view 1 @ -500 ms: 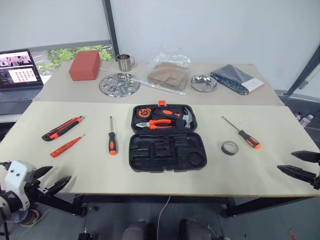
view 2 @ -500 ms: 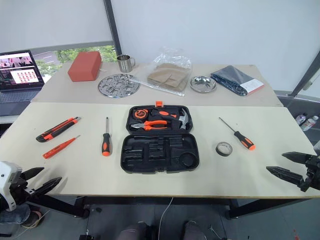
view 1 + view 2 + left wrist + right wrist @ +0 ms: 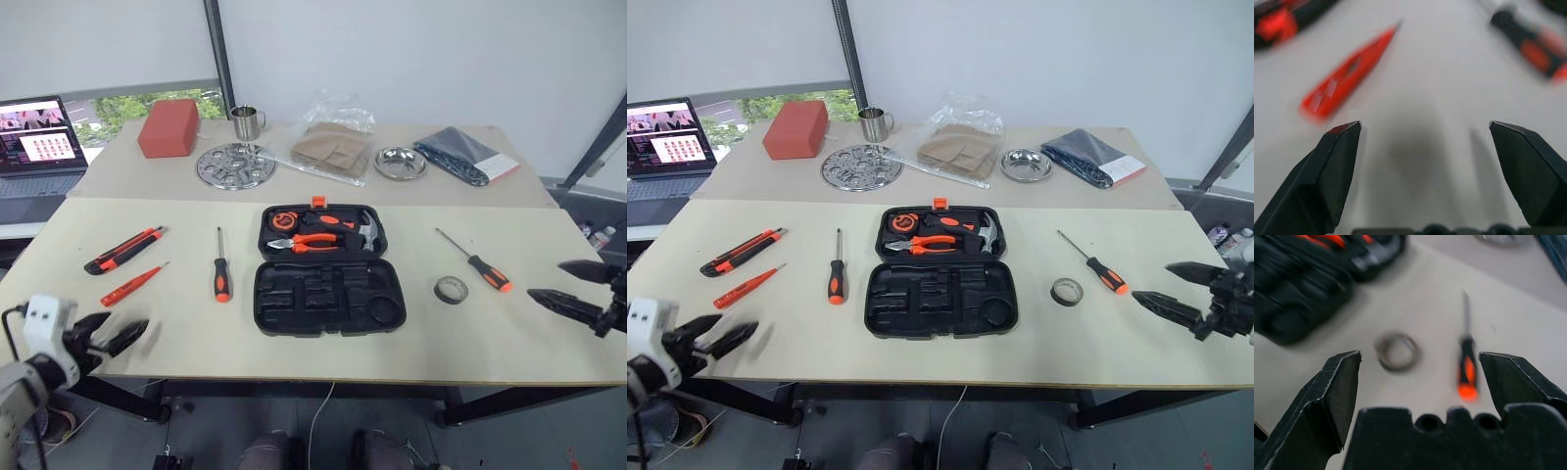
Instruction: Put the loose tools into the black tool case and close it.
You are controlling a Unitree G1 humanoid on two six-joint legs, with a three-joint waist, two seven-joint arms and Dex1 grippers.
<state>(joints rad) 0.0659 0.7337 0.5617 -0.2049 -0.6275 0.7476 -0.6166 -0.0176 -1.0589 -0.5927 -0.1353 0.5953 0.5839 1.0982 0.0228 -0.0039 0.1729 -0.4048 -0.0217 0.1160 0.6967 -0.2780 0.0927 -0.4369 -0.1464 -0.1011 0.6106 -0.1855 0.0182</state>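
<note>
Black moulded plastic clamshell tool case (image 3: 326, 269), rounded corners, lies open at the centre of the frame on the matt cream table (image 3: 549, 343). Its upper half holds orange-handled pliers (image 3: 312, 242), a steel-headed hammer (image 3: 363, 233) and a round tape measure (image 3: 283, 221); its lower half shows bare shaped recesses. A small orange latch (image 3: 316, 201) sits on the upper edge.

Left of the case: a slender-shafted screwdriver with orange-and-black grip (image 3: 220, 268), lying roughly upright in the frame; further left, a slim orange tester screwdriver (image 3: 130, 285) and, above it, an orange-black utility knife (image 3: 122, 250), both lying diagonally.

Right of the case: a small grey-black tape roll (image 3: 451, 289), flat, ring-shaped; just beside it to the upper right, a second orange-and-black screwdriver (image 3: 476, 261), lying diagonally.

Left end effector (image 3: 110, 336), lower left of the frame, over the table's near edge: two black tapered fingers spread wide, holding nothing; in its wrist view the tester screwdriver lies ahead of the fingers.

Right end effector (image 3: 572, 287), right edge of the frame, at mid-height: fingers wide apart, empty, pointing toward the tape roll and the second screwdriver.
</note>
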